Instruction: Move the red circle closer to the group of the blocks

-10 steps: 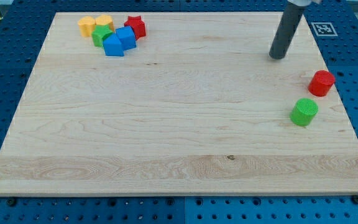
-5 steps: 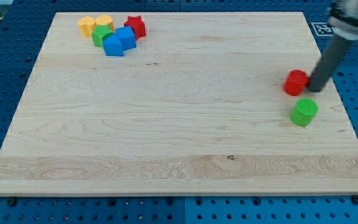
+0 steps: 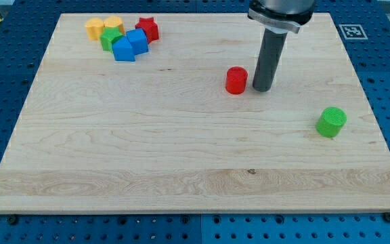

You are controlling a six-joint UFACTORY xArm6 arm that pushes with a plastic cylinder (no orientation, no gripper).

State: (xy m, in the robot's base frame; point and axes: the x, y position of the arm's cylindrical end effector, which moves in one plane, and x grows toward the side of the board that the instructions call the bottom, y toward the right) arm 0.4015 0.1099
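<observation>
The red circle (image 3: 235, 80) was seen standing upright on the wooden board (image 3: 181, 169), a little right of the board's middle and in its upper half. My tip (image 3: 261, 89) was placed just beside it on the view's right, close to the block; whether the two touched could not be told. No jaws were carried by the rod, so nothing was clasped.

The group was gathered well apart from the red circle, near the board's top-left corner: two yellow blocks (image 3: 103, 26) side by side, a green block (image 3: 110, 38) below them, two blue blocks (image 3: 130, 45) touching one another, and a red star (image 3: 147, 28) at the group's right. A green circle (image 3: 332, 122) was found alone towards the view's right edge, below and right of my tip.
</observation>
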